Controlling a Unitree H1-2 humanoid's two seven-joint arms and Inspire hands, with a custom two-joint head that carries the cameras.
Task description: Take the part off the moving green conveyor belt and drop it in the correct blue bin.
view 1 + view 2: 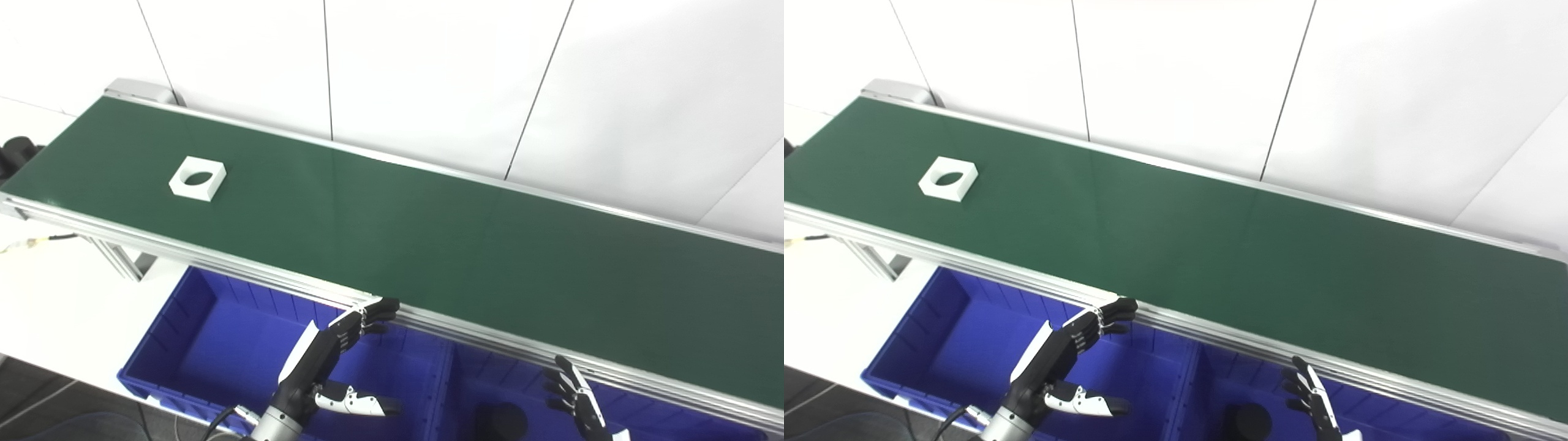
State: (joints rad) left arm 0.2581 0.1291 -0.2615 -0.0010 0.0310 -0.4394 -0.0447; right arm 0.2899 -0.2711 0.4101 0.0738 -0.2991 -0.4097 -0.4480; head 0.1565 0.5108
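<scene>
A white square part (198, 178) with a round hole lies flat on the green conveyor belt (429, 226), near its far left end; it also shows in the right eye view (948, 178). My left hand (334, 358) is open and empty, fingers stretched toward the belt's near rail, thumb spread, hovering over the left blue bin (202, 343). My right hand (576, 398) is open and empty at the bottom edge, over the right blue bin (508, 380). Both hands are far from the part.
The belt's aluminium rail (465, 334) runs between my hands and the belt surface. A dark round object (501, 422) lies in the right bin. A white wall stands behind the belt. A black motor (15, 150) sits at the far left.
</scene>
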